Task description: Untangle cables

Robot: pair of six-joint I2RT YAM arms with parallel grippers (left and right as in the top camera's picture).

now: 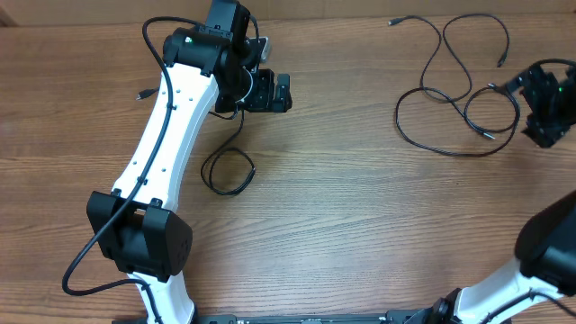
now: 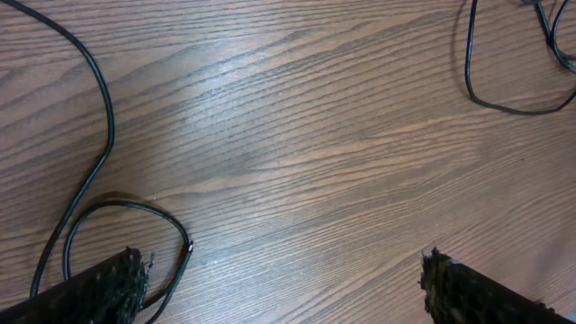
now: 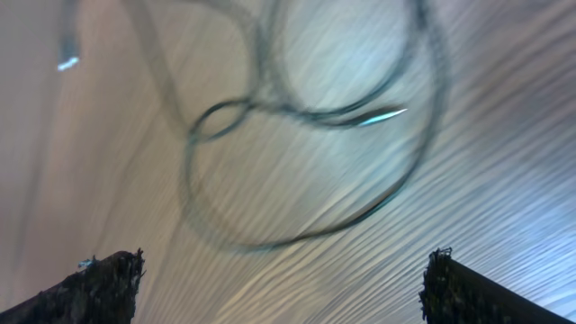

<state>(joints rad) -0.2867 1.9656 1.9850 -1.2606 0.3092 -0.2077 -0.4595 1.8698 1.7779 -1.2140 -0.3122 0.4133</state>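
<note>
One thin black cable (image 1: pixel 229 171) lies in a small loop left of centre, and its lead runs up under my left gripper (image 1: pixel 280 93). In the left wrist view that loop (image 2: pixel 124 209) sits by the left finger (image 2: pixel 101 290). The left gripper (image 2: pixel 283 290) is open with only bare wood between its fingers. Looping black cables (image 1: pixel 457 93) with small plugs are spread at the back right. My right gripper (image 1: pixel 531 108) hovers just to their right. The right wrist view is blurred, showing cable loops (image 3: pixel 306 171) ahead of the open, empty right gripper (image 3: pixel 283 288).
A small plug end (image 1: pixel 141 94) lies left of the white left arm (image 1: pixel 166 135). The arm's own thicker black wire (image 1: pixel 90 256) hangs off its base at the lower left. The wooden table (image 1: pixel 360 216) carries nothing else.
</note>
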